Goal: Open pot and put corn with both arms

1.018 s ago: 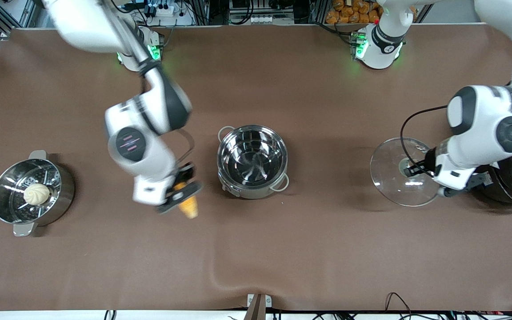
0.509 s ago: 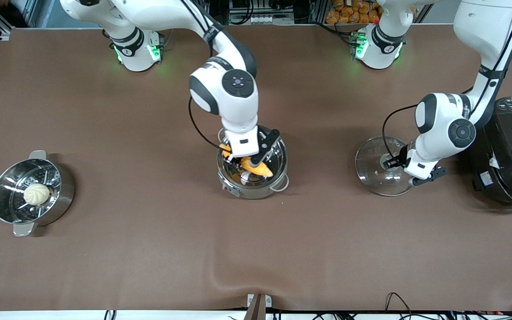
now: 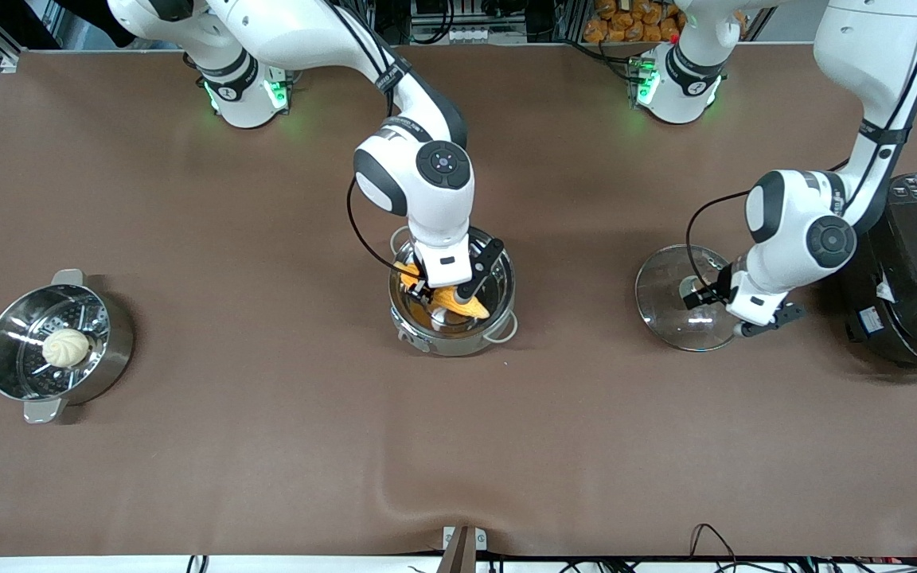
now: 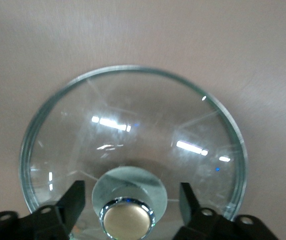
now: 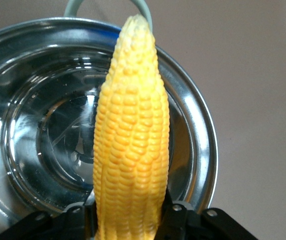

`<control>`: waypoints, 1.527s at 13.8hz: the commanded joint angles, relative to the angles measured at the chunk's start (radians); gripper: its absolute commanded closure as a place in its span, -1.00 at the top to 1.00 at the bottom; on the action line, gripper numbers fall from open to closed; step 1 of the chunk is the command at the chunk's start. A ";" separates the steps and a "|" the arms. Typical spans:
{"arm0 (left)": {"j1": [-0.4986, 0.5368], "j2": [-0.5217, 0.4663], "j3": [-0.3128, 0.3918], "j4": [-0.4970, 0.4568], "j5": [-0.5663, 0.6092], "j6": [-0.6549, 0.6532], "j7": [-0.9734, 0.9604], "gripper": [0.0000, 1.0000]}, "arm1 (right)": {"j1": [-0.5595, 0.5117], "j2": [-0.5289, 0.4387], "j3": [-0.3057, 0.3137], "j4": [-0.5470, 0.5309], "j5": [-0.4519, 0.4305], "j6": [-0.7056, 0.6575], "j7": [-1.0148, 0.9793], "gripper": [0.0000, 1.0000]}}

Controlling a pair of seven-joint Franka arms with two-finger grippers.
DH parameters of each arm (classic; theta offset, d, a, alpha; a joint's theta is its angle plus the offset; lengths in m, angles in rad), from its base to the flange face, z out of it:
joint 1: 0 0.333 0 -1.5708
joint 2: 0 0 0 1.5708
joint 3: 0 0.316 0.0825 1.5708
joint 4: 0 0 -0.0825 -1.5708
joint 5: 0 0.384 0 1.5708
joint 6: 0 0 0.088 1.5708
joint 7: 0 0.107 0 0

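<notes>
The corn (image 3: 458, 301) is gripped by the right gripper (image 3: 450, 293) at frame centre, over the open pot (image 3: 452, 290). At centre right, the left gripper (image 3: 733, 310) is spread around the knob (image 4: 128, 217) of the glass lid (image 3: 681, 297), which lies on the table (image 3: 267, 446) beside the black cooker (image 3: 916, 270).

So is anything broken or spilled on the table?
Nothing looks broken or spilled. The clear glass lid is off the shiny steel pot, at the left gripper; the right gripper holds the yellow corn cob over it.
</notes>
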 commanded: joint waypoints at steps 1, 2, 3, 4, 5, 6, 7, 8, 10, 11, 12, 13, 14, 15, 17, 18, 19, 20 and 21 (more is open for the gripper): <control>0.030 -0.117 -0.006 0.075 -0.019 -0.155 0.020 1.00 | -0.009 -0.003 0.005 -0.004 -0.017 -0.007 0.014 1.00; 0.030 -0.143 -0.006 0.139 -0.019 -0.242 0.020 1.00 | -0.009 -0.004 0.005 -0.003 -0.017 -0.010 0.014 1.00; 0.030 -0.157 -0.007 0.208 -0.019 -0.328 0.022 1.00 | -0.011 -0.007 0.003 -0.008 -0.017 -0.013 0.014 1.00; 0.028 -0.163 -0.009 0.292 -0.012 -0.410 0.023 1.00 | -0.030 -0.013 0.005 -0.007 -0.015 -0.020 0.011 1.00; 0.027 -0.162 -0.010 0.369 -0.007 -0.479 0.027 1.00 | -0.059 -0.029 0.005 -0.005 -0.011 -0.022 0.009 1.00; 0.024 -0.160 -0.010 0.439 -0.005 -0.534 0.061 1.00 | -0.101 -0.058 0.006 -0.007 -0.002 -0.027 0.009 1.00; 0.022 -0.160 -0.009 0.486 -0.004 -0.571 0.115 1.00 | -0.133 -0.076 0.008 -0.005 0.026 -0.049 0.009 1.00; 0.027 -0.163 -0.009 0.526 0.007 -0.608 0.152 1.00 | -0.164 -0.095 0.005 -0.005 0.056 -0.066 0.011 1.00; 0.027 -0.157 -0.009 0.611 0.051 -0.676 0.162 1.00 | -0.257 -0.119 0.006 -0.008 0.071 -0.097 0.002 1.00; 0.018 -0.156 -0.010 0.648 0.083 -0.718 0.163 1.00 | -0.294 -0.135 0.006 -0.008 0.074 -0.108 -0.004 1.00; 0.013 -0.156 -0.012 0.675 0.097 -0.763 0.163 1.00 | -0.331 -0.151 0.006 -0.010 0.074 -0.135 -0.006 1.00; 0.013 -0.157 -0.013 0.693 0.097 -0.801 0.163 1.00 | -0.365 -0.177 0.008 -0.016 0.074 -0.176 -0.008 1.00; 0.014 -0.159 -0.016 0.699 0.093 -0.827 0.163 1.00 | -0.398 -0.222 0.006 -0.037 0.074 -0.203 -0.008 1.00; 0.014 -0.160 -0.020 0.704 0.093 -0.838 0.163 1.00 | -0.437 -0.280 0.006 -0.095 0.074 -0.205 -0.008 1.00; 0.014 -0.165 -0.029 0.704 0.090 -0.848 0.166 1.00 | -0.522 -0.404 0.008 -0.204 0.096 -0.214 -0.006 1.00; 0.016 -0.165 -0.039 0.704 0.093 -0.858 0.166 1.00 | -0.572 -0.456 0.008 -0.230 0.136 -0.246 -0.006 1.00; 0.016 -0.165 -0.050 0.704 0.091 -0.872 0.166 1.00 | -0.611 -0.486 0.006 -0.227 0.175 -0.298 -0.001 1.00; 0.019 -0.173 -0.055 0.706 0.081 -0.878 0.166 1.00 | -0.644 -0.516 0.005 -0.227 0.189 -0.338 0.008 1.00; 0.017 -0.186 -0.056 0.704 0.073 -0.878 0.166 1.00 | -0.673 -0.544 0.003 -0.226 0.192 -0.376 0.012 1.00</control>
